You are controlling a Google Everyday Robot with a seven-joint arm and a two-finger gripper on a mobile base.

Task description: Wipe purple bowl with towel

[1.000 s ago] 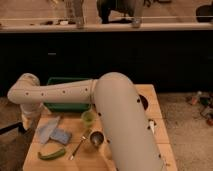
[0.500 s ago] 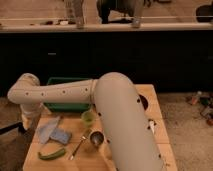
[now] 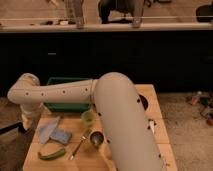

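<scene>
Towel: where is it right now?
Camera view: the towel lies at the table's left, beside the blue sponge, in front of the green bin; the tool hovers by its left edge.

Cream, dark-dotted tubular arm; pincer low left.

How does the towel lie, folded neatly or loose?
Loose: the towel lies rumpled on the table beside the blue sponge. The open tool hangs just left of it in the view.
</scene>
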